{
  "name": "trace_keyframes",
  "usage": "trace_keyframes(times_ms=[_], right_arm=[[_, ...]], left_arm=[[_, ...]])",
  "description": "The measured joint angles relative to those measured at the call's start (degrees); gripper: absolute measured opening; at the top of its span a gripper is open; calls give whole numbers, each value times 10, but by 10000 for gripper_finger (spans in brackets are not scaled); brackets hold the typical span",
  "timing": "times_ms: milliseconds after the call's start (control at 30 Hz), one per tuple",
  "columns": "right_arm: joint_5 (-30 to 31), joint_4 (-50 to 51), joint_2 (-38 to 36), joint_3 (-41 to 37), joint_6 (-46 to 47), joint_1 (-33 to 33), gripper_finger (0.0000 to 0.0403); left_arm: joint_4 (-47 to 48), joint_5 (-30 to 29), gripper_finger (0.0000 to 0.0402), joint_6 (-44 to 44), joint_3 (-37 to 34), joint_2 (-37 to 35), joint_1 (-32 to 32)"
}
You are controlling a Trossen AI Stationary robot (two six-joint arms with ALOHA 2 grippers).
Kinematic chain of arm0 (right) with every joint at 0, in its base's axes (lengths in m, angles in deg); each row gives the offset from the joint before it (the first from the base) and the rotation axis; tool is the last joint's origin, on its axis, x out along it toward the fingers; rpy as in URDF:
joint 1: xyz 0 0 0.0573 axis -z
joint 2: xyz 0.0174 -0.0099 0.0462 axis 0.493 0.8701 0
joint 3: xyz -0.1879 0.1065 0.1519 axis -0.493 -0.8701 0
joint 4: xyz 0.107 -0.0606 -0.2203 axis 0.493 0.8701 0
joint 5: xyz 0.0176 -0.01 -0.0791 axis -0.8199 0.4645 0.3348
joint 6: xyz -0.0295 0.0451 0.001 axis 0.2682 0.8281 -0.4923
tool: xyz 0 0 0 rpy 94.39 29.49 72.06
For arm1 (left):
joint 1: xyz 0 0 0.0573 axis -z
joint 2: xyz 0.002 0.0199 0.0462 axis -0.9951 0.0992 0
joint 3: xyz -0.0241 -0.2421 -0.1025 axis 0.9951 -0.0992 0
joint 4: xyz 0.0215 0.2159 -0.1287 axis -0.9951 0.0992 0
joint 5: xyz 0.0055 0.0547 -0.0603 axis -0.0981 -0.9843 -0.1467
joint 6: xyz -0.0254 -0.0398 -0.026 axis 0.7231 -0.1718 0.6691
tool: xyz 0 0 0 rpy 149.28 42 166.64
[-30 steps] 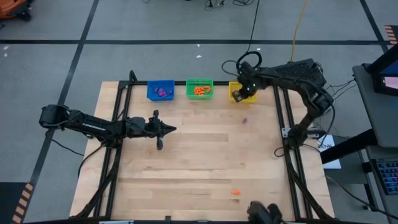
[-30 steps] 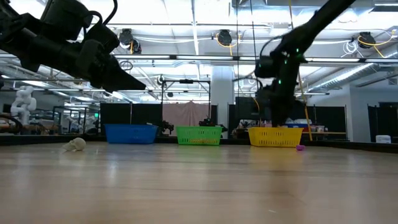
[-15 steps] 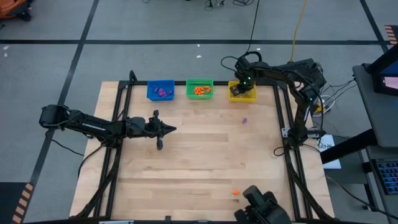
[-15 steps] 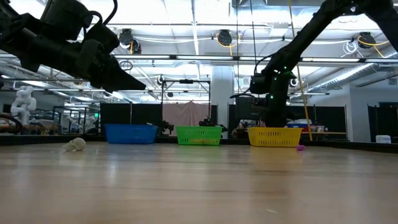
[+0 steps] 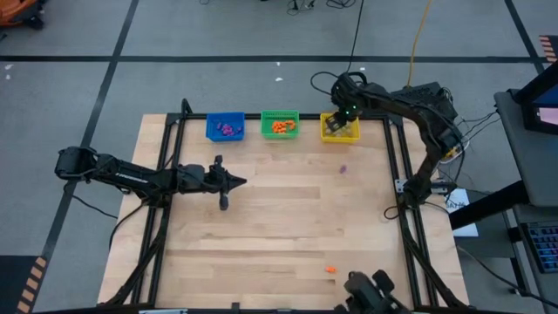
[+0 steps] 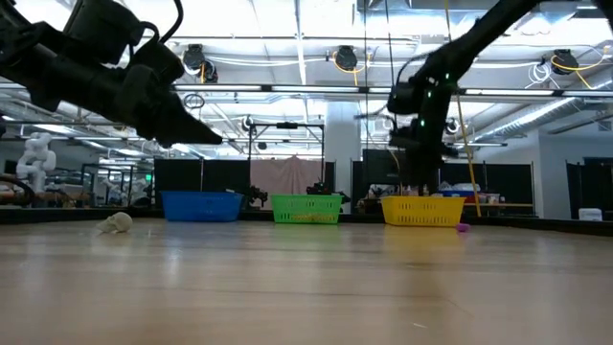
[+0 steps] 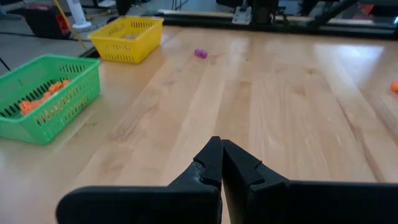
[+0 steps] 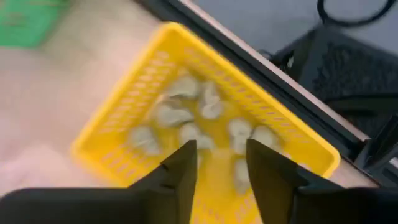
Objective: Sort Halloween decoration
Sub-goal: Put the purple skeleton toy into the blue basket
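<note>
While the right pincer (image 8: 221, 165) is held open and empty over the yellow bin (image 8: 134, 112), pale trinkets (image 8: 186, 115) inside are seen from its wrist. The left pincer (image 7: 221, 165) is shut mid-worktop (image 5: 279, 227); purple trinket (image 5: 343, 169) and orange trinket (image 5: 330, 269) are left loose.

right pincer (image 8: 221, 165): has shifted back over the yellow bin (image 5: 339, 129), fingers now parted above the pale trinkets (image 8: 186, 121) inside | right arm: elbow swung back out | dark object at near desk edge (image 5: 370, 295): moved slightly
</note>
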Motion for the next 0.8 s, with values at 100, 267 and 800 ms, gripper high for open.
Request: trace_keyframes(times_ms=[100,267,800], right_arm=[[14,3,-39,-10,-18,-31,86],[8,-32,-107,-73,-42,-106,10],[109,-206,-290,-391,205,-488,4]], left_arm=[[7,0,6,0,0,0,0],[11,0,6,1,0,0,0],[11,25,6,15,0,0,14]])
